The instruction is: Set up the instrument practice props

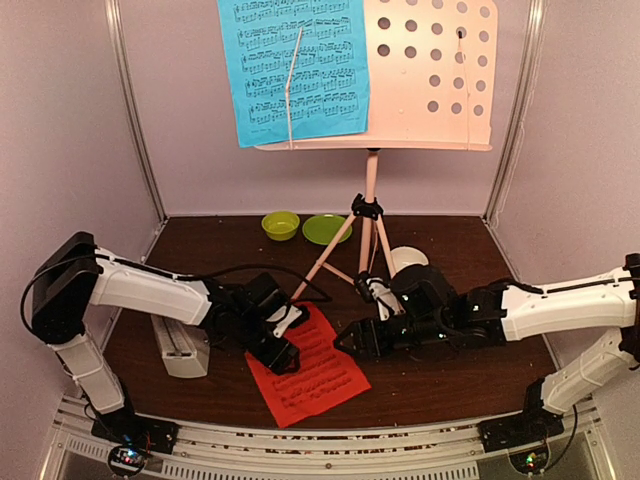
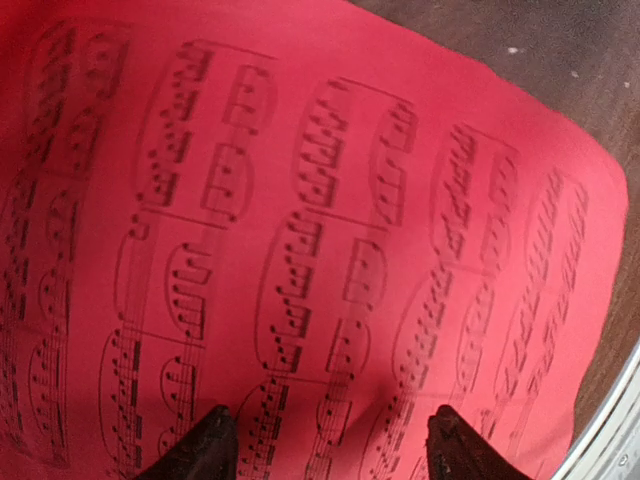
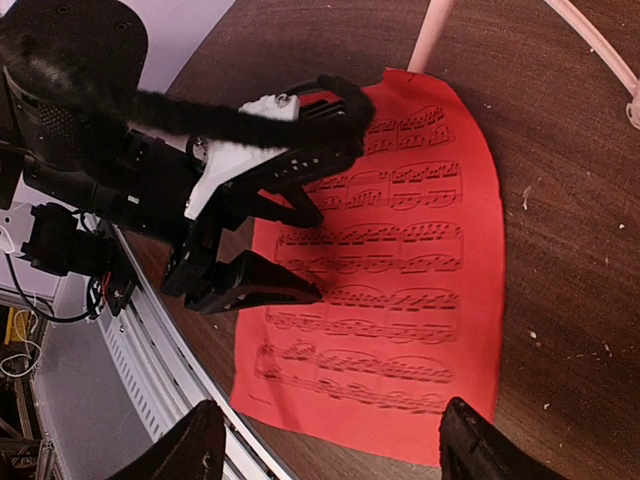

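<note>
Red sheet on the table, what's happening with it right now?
Both arms are over the red sheet-music page, which lies flat on the table. The left gripper is open right down at it, fingers apart, nothing held. The right gripper faces it from the other side, also open. The blue page is already on the pink music stand; the white metronome sits beside the left arm.

red page: black notation | blue page: black staves | music stand: pale pink, round-hole grid | bowl, plate: lime green | table: dark brown wood | metronome: white | arms: white shells, black wrists
</note>
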Controlling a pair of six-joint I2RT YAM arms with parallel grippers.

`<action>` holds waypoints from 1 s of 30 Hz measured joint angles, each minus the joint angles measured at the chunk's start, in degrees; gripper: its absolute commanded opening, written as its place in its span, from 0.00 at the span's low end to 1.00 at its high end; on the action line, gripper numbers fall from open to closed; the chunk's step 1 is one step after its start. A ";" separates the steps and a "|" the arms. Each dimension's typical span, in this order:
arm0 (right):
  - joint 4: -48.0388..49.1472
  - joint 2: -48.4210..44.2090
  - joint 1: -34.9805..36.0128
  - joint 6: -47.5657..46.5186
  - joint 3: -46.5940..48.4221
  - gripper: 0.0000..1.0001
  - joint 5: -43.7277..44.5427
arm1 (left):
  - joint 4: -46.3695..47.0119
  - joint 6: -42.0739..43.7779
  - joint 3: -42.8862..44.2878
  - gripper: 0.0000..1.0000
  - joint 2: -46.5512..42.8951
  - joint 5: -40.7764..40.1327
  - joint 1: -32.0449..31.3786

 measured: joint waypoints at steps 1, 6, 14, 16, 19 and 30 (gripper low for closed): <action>0.22 0.02 -0.07 0.09 -0.31 0.73 -0.24 | 0.66 1.11 1.01 0.66 1.03 0.61 -0.52; 0.70 0.09 -0.55 0.17 -1.75 0.72 -0.50 | 2.97 6.36 2.27 0.66 2.80 3.96 -2.23; 0.87 4.63 -1.09 -1.40 -0.37 0.62 0.87 | 7.15 9.99 -0.46 0.65 2.01 7.10 -2.34; 1.03 7.32 -1.18 -2.49 1.55 0.60 1.49 | 9.92 10.56 -2.58 0.65 1.01 7.41 -2.34; 1.14 11.78 -1.64 -3.82 5.49 0.57 2.43 | 12.81 11.61 -5.07 0.65 -0.20 8.46 -2.34; 1.95 20.81 -6.36 -5.49 12.15 0.52 4.68 | 20.35 14.53 -9.94 0.64 -1.62 9.77 -2.23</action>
